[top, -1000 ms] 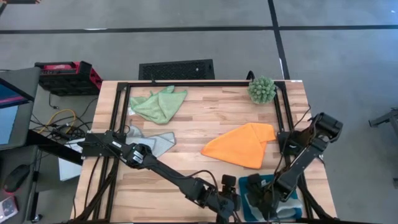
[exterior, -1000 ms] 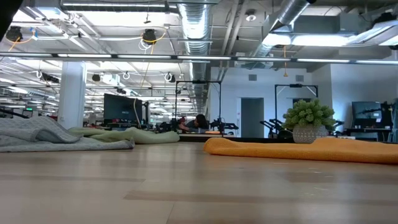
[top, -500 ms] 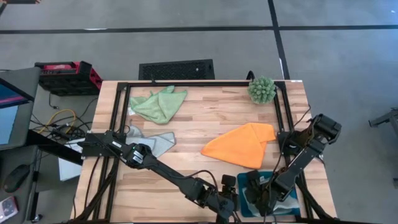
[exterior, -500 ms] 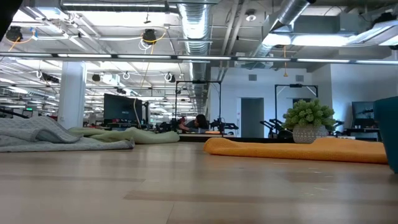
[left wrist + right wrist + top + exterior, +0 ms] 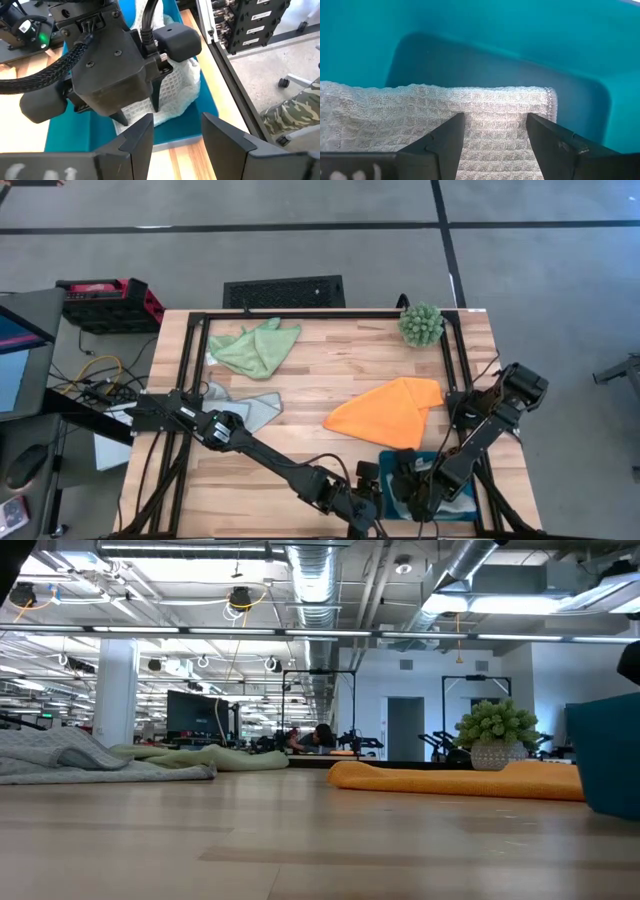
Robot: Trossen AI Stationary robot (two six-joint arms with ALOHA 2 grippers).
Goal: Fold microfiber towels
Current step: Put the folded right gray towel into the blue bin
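Note:
A pale waffle-weave towel (image 5: 182, 82) lies in the teal tray (image 5: 462, 472) at the table's near edge. My right gripper (image 5: 495, 120) points down into the tray, open, over the towel. Just left of the tray, my left gripper (image 5: 172, 135) waits open and faces it. The orange towel (image 5: 385, 412) lies folded at mid-table. A light green towel (image 5: 255, 347) lies crumpled at the far left. A blue-grey towel (image 5: 250, 408) lies at the left, partly under my left arm. My right gripper comes at the pale towel from above, slanting down, with its fingers spread. Both fingertips (image 5: 155, 106) stand on the towel's top surface (image 5: 492, 107), near its hemmed edge. Nothing is pinched between them. The towel lies bunched on the tray's floor.
A spiky green ball plant (image 5: 421, 324) stands at the far right corner. A black frame rail (image 5: 300, 315) runs along the table's far and side edges. The tray's wall (image 5: 605, 755) shows at the right of the low view. Bare wood lies between the towels.
My right gripper has shifted a little toward the table's far side and turned a little, still open. The teal tray, with the pale towel in it, has slid toward the left and come into the low view from the right.

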